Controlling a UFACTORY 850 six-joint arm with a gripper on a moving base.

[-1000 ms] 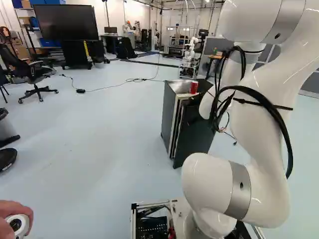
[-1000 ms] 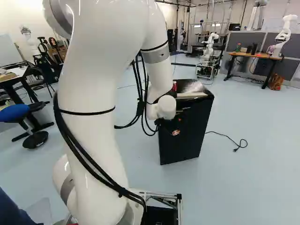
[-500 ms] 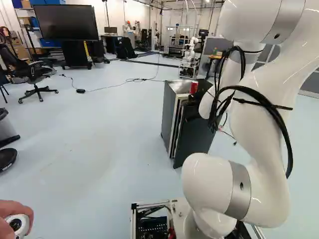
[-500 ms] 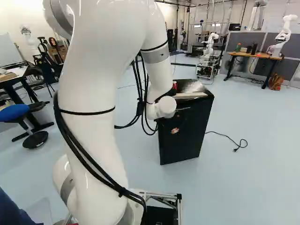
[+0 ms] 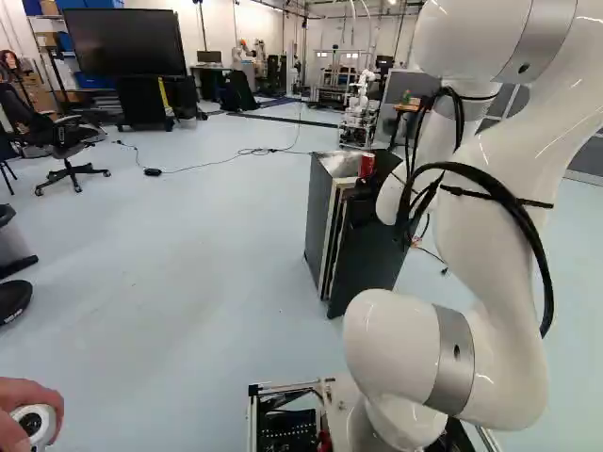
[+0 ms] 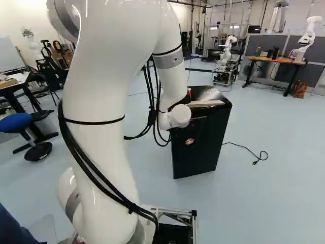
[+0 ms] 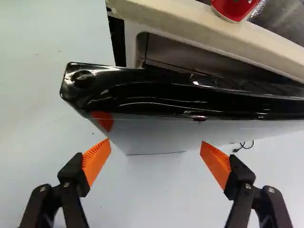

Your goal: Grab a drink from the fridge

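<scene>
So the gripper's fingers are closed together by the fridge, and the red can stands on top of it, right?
Not quite: the wrist view shows the gripper open, its fingers wide apart. It is by the fridge, and the red can does stand on top.

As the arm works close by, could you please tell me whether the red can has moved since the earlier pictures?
No, the red can keeps the same spot on top of the fridge.

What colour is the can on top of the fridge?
The can is red, clearest in the left base view.
</scene>
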